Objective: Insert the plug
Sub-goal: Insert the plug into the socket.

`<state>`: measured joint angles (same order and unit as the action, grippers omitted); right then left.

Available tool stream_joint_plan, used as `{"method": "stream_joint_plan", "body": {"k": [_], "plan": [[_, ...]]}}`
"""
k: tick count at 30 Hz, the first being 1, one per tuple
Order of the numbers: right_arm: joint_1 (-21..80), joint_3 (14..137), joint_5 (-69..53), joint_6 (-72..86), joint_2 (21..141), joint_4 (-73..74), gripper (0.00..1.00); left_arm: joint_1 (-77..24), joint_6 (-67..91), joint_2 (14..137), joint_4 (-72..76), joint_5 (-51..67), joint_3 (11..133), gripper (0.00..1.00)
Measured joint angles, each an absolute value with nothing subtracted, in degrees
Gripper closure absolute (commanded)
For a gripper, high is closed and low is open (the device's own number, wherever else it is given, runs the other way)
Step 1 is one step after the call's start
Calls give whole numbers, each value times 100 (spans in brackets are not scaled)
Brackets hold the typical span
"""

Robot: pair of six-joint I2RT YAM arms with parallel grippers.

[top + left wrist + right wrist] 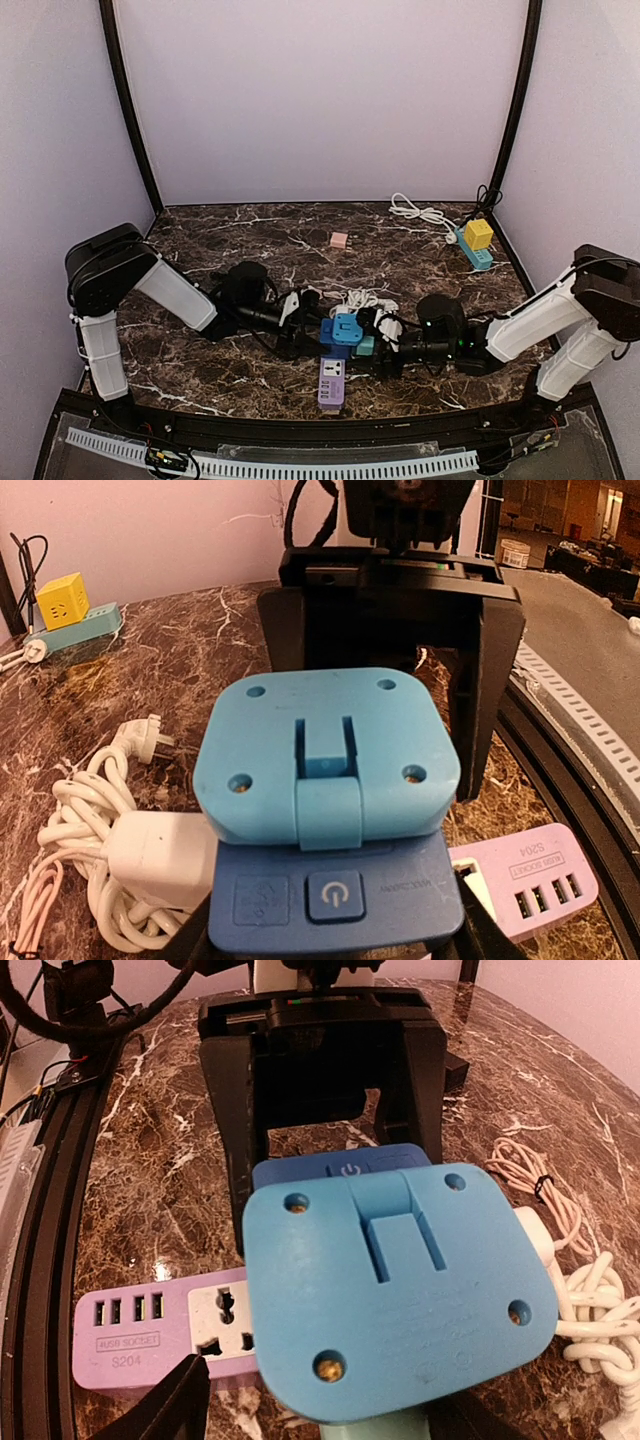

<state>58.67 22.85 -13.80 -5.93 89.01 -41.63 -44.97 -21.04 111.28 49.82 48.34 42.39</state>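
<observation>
While the overhead camera shows only that the left gripper (305,320) and the right gripper (382,345) meet nose to nose low over the dark marble worktop (250,235), the wrist cameras give the detail between them. The light blue square plastic plug (345,329) lies flat directly between the two grippers, stacked on a dark blue plastic socket block with a power button (335,895).

Seen from the left wrist, that block sits clamped between the left gripper's own fingers, button face up, and the plug's hinged tab folds down over the block's edge. Beyond it, the right gripper's black fingers (490,680) stand apart, one to each side of the plug.

The right wrist view adds that one of its own fingers (170,1400) is off to the side, not touching the plug.

The plug's face with four screw holes points upward. Taken with the block, its long axis runs from one gripper to the other, block end toward the left gripper and plug end toward the right. A paler teal piece (400,1425) peeks from under the plug at the right gripper's end, possibly part of it.

A purple USB socket strip (332,383) lies just beside both grippers on the arm-base side, and a coiled white cable (100,810) lies on the far side.
</observation>
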Motion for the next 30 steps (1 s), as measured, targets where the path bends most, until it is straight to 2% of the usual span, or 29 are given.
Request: {"method": "stream_joint_plan", "body": {"k": [6, 10, 16, 20, 24, 28, 30], "plan": [[6108, 1988, -873, 21, 8420, -3931, 26, -4541, -2228, 10991, 4613, 4657, 4294, 100], [6147, 1968, -685, 327, 8064, -3315, 16, -4539, -2228, 10973, 4604, 4602, 4281, 99], [6193, 1949, -279, 707, 6882, -1951, 6, -4504, -2112, 10947, 4936, 4346, 4104, 99], [6193, 1959, 12, 923, 5916, -1356, 4, -4486, -2051, 10945, 5100, 4322, 4012, 99], [6086, 1986, 220, 1304, 5249, -1000, 11, -4484, -2102, 10938, 5157, 4327, 3972, 99], [5422, 1988, -134, 1949, 5415, -939, 33, -4464, -2150, 10936, 5192, 4359, 3942, 99], [5019, 2032, -469, 2366, 5813, -930, 37, -4451, -2150, 10923, 5203, 4372, 3922, 99]]}}
